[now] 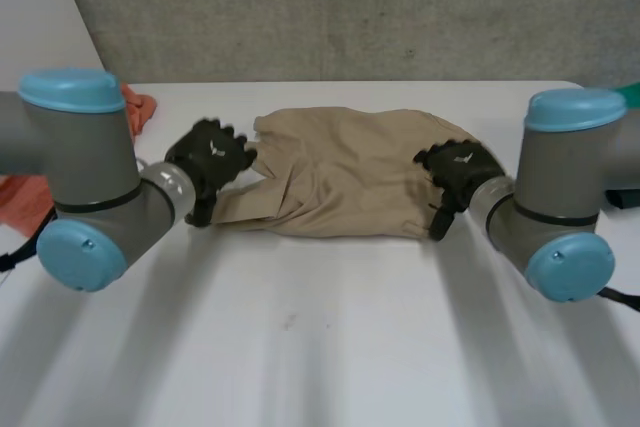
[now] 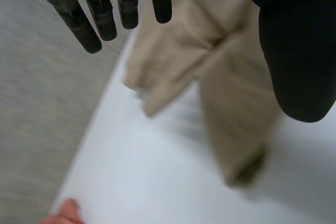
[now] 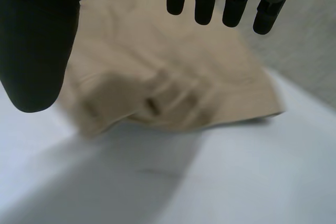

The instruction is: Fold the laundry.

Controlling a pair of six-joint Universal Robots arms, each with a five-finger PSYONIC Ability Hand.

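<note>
The cloth (image 1: 345, 182) is a tan garment lying spread on the white bench (image 1: 320, 337), towards the far edge and roughly midway between the two arms. Its surface is creased, and a narrower section runs out along the near edge on the left side.

Left robot hand (image 1: 210, 159): positioned at the left end of the cloth, over that narrower section. In the left wrist view its fingers (image 2: 100, 19) are straight and spread, and the thumb (image 2: 299, 51) stands well apart from them. Nothing is clamped. The cloth (image 2: 231, 77) lies under the palm and past the fingertips. Contact between hand and cloth cannot be determined.

Right robot hand (image 1: 458, 169): positioned over the right end of the cloth, near its right edge. In the right wrist view its fingers (image 3: 205, 3) are straight and the thumb (image 3: 37, 51) is held apart from them. Nothing is clamped. The cloth (image 3: 157, 77) lies under the palm, with a folded, ridged edge nearest the thumb.

An orange cloth (image 1: 140, 107) lies at the far left of the bench, partly behind the left arm and well apart from the tan cloth. A part of it (image 2: 65, 212) also appears in the left wrist view. A grey wall (image 1: 350, 7) stands behind the bench.
</note>
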